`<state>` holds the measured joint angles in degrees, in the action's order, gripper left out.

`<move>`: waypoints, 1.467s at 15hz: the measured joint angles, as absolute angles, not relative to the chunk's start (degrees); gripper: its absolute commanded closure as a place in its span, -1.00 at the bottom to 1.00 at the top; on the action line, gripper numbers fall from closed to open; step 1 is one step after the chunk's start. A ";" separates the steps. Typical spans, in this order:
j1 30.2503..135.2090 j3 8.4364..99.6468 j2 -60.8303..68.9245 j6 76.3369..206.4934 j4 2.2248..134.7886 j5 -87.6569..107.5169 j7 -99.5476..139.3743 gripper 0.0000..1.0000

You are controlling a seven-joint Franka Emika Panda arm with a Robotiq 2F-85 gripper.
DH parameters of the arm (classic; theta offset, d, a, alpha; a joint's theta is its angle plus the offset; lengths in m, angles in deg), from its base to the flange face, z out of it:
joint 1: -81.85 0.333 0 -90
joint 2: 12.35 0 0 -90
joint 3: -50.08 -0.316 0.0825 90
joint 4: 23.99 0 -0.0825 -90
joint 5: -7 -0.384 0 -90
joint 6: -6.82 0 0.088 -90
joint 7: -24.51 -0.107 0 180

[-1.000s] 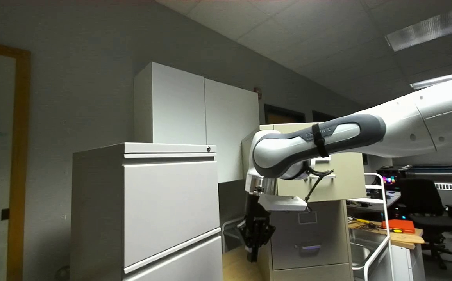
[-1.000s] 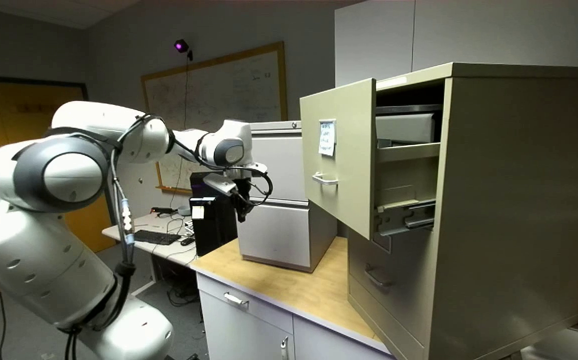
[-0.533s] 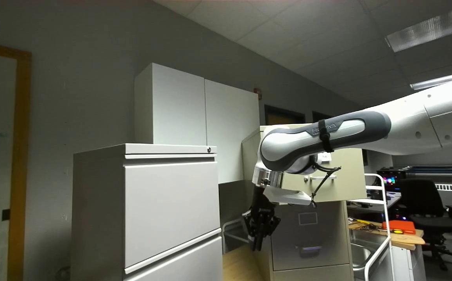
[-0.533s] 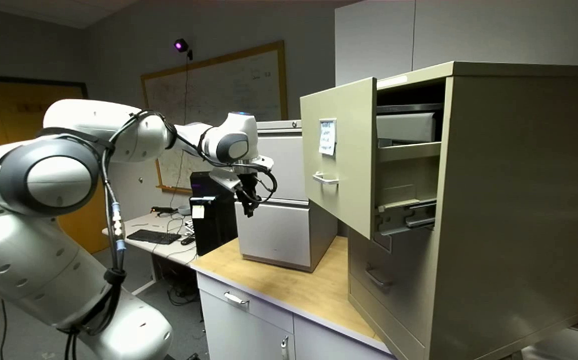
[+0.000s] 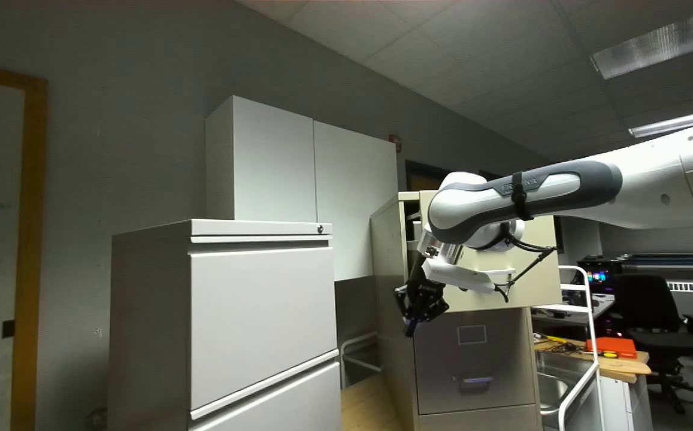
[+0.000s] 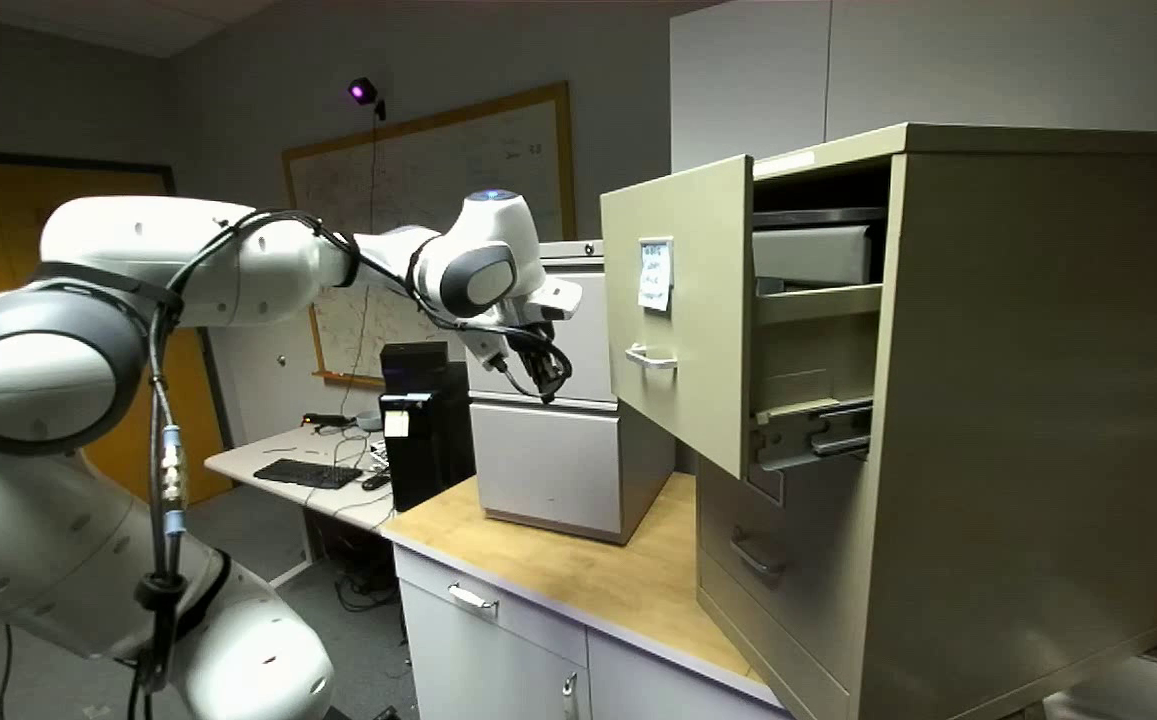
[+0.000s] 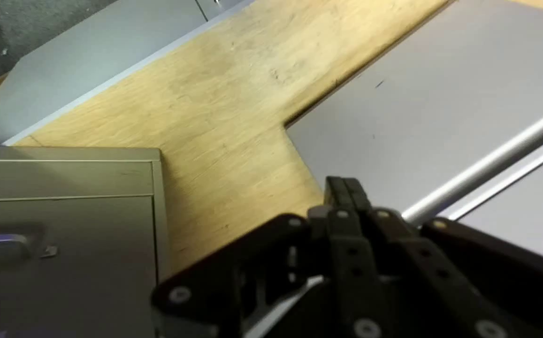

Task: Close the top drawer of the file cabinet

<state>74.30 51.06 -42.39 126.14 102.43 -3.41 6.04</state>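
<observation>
The pincer (image 7: pixel 347 192) is clenching, its black fingertips (image 7: pixel 338 196) pressing together. It is hanging in the air at a tilt, tips pointing down, in front of the file cabinet (image 6: pixel 1028 400), off toward that cabinet's side where the light grey cabinet (image 6: pixel 548 470) is standing. The robot arm (image 5: pixel 586 188) is lying across the file cabinet in an exterior view, hiding part of it.

The top drawer (image 6: pixel 693 330) is sitting uppermost in the file cabinet, pulled out in both exterior views, its front standing clear of the body. A gap is showing between pincer and drawer front, so the two are standing apart. That front is carrying a paper label (image 6: pixel 655 275) and, lower, a handle (image 6: pixel 650 359). Behind it a pale boxy thing (image 6: pixel 813 257) is showing, with a metal slide (image 6: pixel 803 442) beneath.

The lower drawer (image 7: pixel 88 263), below the top one, is resting flush in the file cabinet.

The desk (image 7: pixel 205 108) is running between the file cabinet and the light grey cabinet, which is standing on it. A wide white cabinet (image 5: pixel 274 161) is rising behind the file cabinet. A whiteboard (image 6: pixel 438 190) is hanging on the wall, well apart from the file cabinet.
</observation>
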 measured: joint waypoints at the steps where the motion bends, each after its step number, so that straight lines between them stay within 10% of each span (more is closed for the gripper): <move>1: 73.17 51.50 -42.85 127.13 102.64 -3.34 5.49 1.00; 22: 54.30 41.80 -56.09 160.95 117.03 4.79 -30.21 1.00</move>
